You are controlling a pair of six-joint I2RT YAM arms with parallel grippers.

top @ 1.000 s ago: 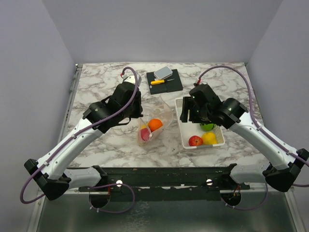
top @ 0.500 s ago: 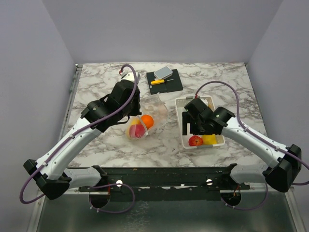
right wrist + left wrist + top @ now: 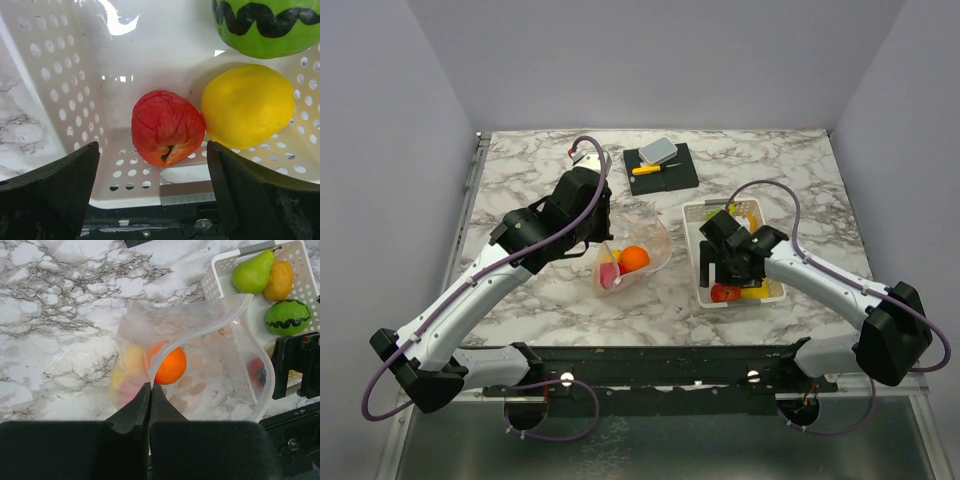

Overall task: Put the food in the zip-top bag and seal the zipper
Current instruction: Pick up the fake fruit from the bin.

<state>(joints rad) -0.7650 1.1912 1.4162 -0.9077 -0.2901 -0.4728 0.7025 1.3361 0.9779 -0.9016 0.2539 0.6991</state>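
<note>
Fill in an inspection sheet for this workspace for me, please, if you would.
Surface: marbled table; nothing seen amiss.
Job's things: bag held open, zipper unsealed, an orange and blurred fruit inside. Red fruit, yellow fruit, striped green fruit, pear and amber fruit lie in the basket.
Clutter: black mat bearing a knife and a grey block.
Grippers: left gripper shut on the bag's rim; right gripper open, straddling the red fruit without touching it.
Cables: purple cables loop over each arm.
Surroundings: grey walls; nothing else seen.
</note>
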